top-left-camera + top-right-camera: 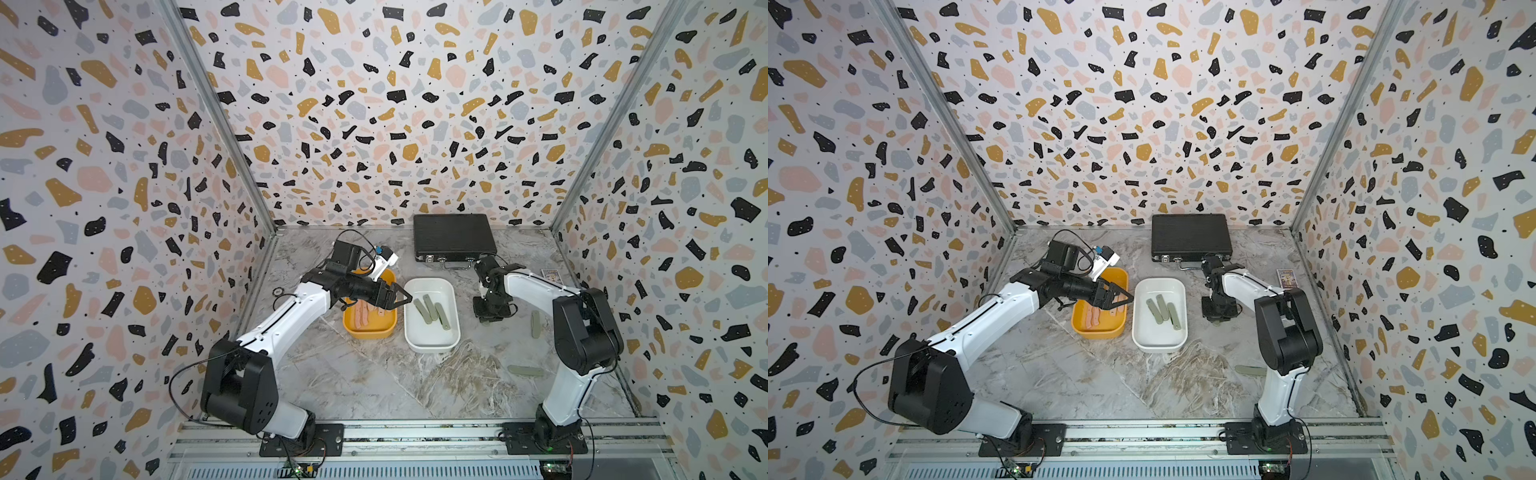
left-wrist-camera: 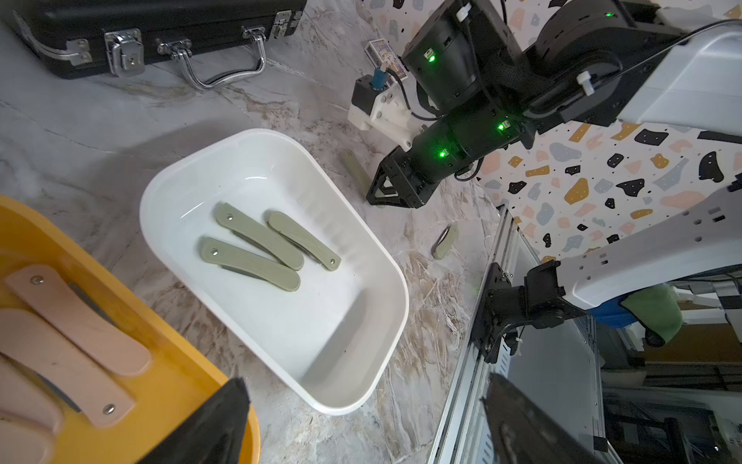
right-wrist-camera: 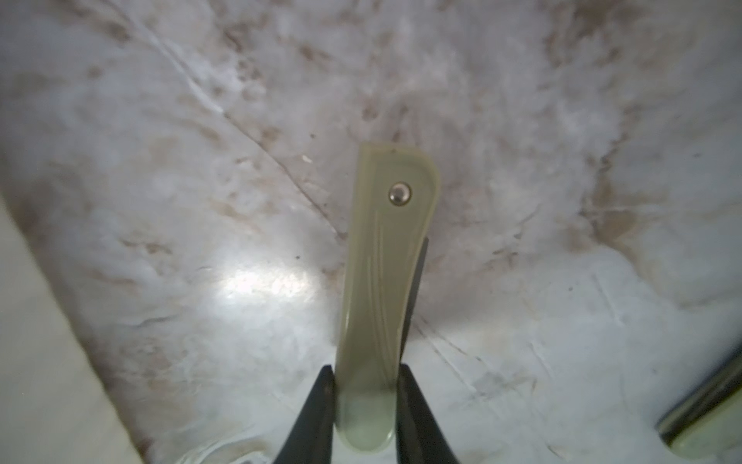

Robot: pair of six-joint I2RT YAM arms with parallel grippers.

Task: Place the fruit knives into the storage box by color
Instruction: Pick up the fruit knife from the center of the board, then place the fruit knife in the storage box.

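The right gripper (image 3: pixel 365 367) is pinched on a sage-green knife (image 3: pixel 385 261) at one rounded end only, its jaws pressed against the two narrow edges, so most of the case sticks out past the fingertips. Whether the knife is clear of the bench (image 1: pixel 365 386) I cannot tell. It sits between the white tub (image 1: pixel 432 347) and the bench's right edge, toward the back edge near the black briefcase (image 1: pixel 455 237). That end grip looks like the main hazard: smooth plastic held by so little can pivot or slide out during the carry and drop short on the marble. A drooping free end could also catch the white tub's wall, shoving the tub or knocking the knife loose. The left gripper (image 1: pixel 399 301) hangs with jaws wide apart and empty over the yellow tub (image 1: pixel 368 332), where the pink knives (image 1: pixel 361 316) lie, on the side facing the white tub. A carry that overshoots could bump that arm or release green among pink. Three green knives (image 2: pixel 257 249) crowd the white tub's back half, so a drop there may land crosswise on them. A loose green knife (image 1: pixel 536 324) near the bench's right edge and a second loose knife (image 1: pixel 525 370) nearer the front could be scattered by a low sideways sweep.
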